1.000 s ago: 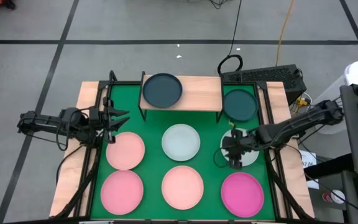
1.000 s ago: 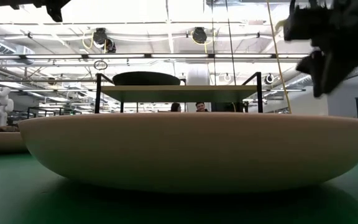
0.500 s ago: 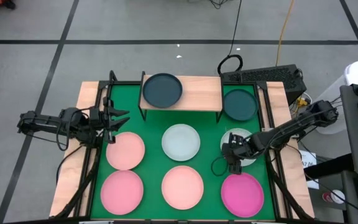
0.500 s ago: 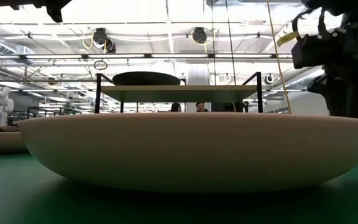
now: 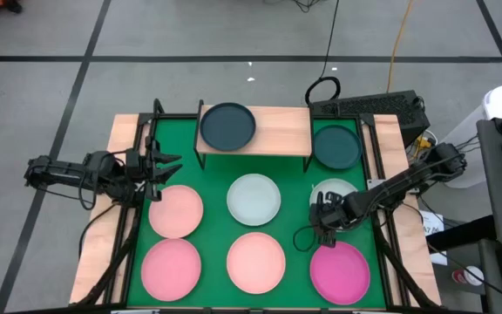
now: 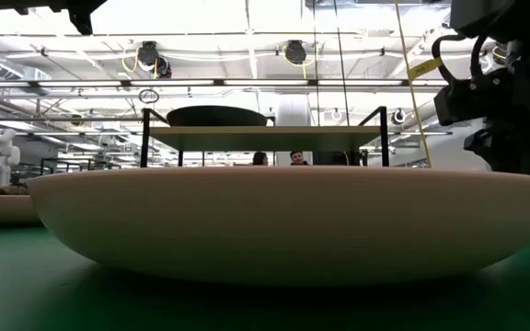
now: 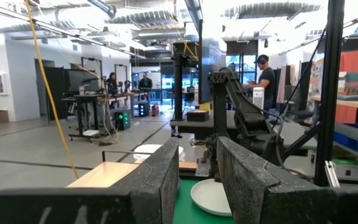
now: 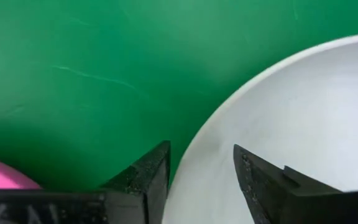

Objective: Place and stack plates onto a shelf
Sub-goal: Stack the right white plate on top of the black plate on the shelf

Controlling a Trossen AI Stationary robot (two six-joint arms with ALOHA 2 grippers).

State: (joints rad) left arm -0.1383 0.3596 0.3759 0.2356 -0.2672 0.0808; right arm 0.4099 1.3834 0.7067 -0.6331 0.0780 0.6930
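Observation:
The light-wood shelf (image 5: 277,129) stands at the table's far side with one dark teal plate (image 5: 227,126) on it. A second teal plate (image 5: 335,146) lies on the table to the shelf's right. On the green mat lie two mint-white plates (image 5: 254,199) (image 5: 336,188), three pink ones (image 5: 176,210) and a magenta one (image 5: 339,272). My right gripper (image 5: 324,223) points down, open, at the right mint-white plate's near-left rim (image 8: 197,180), one finger over the plate (image 8: 260,180) and one over the mat (image 8: 146,177). My left gripper (image 5: 169,166) waits open at the table's left.
A black keyboard (image 5: 369,106) and cables lie beyond the table's far right corner. In the low view a peach plate (image 6: 283,221) fills the foreground and hides the right gripper's fingertips. People stand in the room behind the table (image 7: 266,78).
My right gripper has come down and shifted slightly toward the table's near edge, dropping over the near-left rim of the right mint-white plate. The plates have stayed where they were.

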